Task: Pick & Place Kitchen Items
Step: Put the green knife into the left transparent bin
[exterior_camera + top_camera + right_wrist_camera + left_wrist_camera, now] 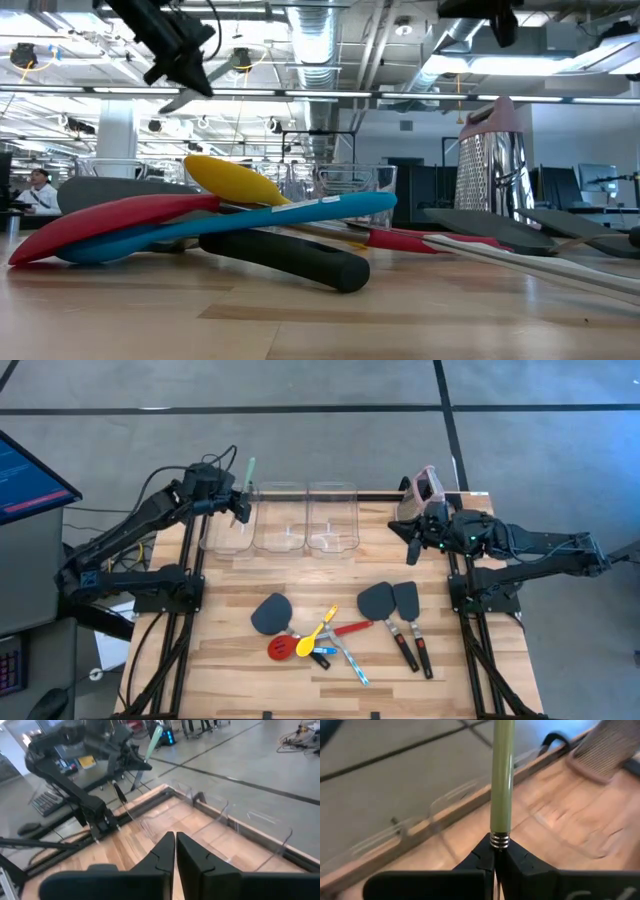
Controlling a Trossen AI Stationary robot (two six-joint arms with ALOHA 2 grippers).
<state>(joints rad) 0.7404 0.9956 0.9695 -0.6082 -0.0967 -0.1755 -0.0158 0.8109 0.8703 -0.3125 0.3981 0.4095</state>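
My left gripper [241,503] is shut on a thin tool with a pale green handle [250,468], held above the leftmost clear bin [225,528] at the far left. It also shows in the low view [180,62]. My right gripper [411,548] is shut and empty, held above the table near the far right. The other utensils lie on the table near the front: three dark grey spatulas [272,612] [378,598] [406,596], a red slotted spoon [281,648], a yellow spoon [318,630], a blue spoon [322,652] and a thin silvery tool [352,663]. My left gripper pinches the tool between its two fingers at the ribbed silver collar [500,841] at the end of the green handle. The handle [502,775] sticks up from the fingertips, crosswise to the fingers. The tool is lifted clear, above the bin.
Three clear bins [280,518] [332,516] stand in a row along the far edge. A grater with a pink top [428,485] stands at the far right, just beyond my right gripper. Bare wood lies between the bins and the utensil pile.
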